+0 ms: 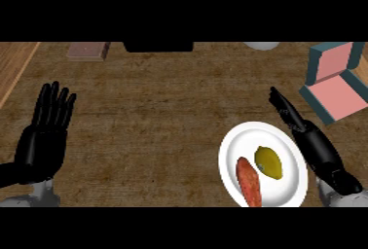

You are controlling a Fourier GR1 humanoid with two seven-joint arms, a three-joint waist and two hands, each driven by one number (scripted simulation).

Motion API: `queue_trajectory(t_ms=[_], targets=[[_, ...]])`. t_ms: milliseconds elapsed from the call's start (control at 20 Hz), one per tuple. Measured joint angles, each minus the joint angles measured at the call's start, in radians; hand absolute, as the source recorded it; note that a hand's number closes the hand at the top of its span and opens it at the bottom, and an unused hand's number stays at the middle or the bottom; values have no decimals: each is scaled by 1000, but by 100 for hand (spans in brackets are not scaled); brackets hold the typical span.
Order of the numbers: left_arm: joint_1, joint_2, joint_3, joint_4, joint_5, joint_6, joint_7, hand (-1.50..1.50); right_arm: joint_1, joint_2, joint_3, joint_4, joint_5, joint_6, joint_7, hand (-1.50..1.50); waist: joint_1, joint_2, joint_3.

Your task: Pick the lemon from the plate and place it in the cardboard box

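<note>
At the plate's right rim, right hand (310, 141) is standing edge-on, fingers straight and close together, holding nothing. Whether it is touching the rim cannot be told. Just left of it, lemon (269, 163) is lying on the white plate (248, 136), right of centre, beside a long reddish vegetable (249, 183). Beyond the fingertips, up and to the right, the box (338, 95) is sitting open, with teal walls and a pink inside; the lemon is not in it. Far left, left hand (43, 138) is resting open, fingers up. Judgement: task is barely beginning. Nothing is grasped yet; the approach looks partly made. Remaining: closing on the lemon, lifting, carrying to the box, releasing.
</note>
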Motion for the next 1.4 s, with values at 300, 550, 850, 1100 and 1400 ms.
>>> queue_trajectory(t_ms=[300, 550, 850, 1100, 1400], targets=[[-31, 79, -102, 27, -143, -23, 73, 0, 141, 96, -24, 37, -47, -107, 94, -150, -29, -2, 2], [-36, 110, -167, 52, -198, -52, 124, 0, 212, 13, -40, 99, 175, -268, 75, -150, -67, -7, 2], [-82, 106, -228, 77, -246, -64, 192, 0, 360, -72, 41, 42, 513, -468, 110, -150, -47, -11, -1], [-108, 81, -256, 98, -280, -63, 209, 0, 496, -178, 48, -208, 679, -458, 305, -150, -30, -11, -3], [-126, 49, -282, 110, -314, -52, 221, 0, 580, -286, 66, -525, 684, -234, 579, -150, -12, -9, -3]])
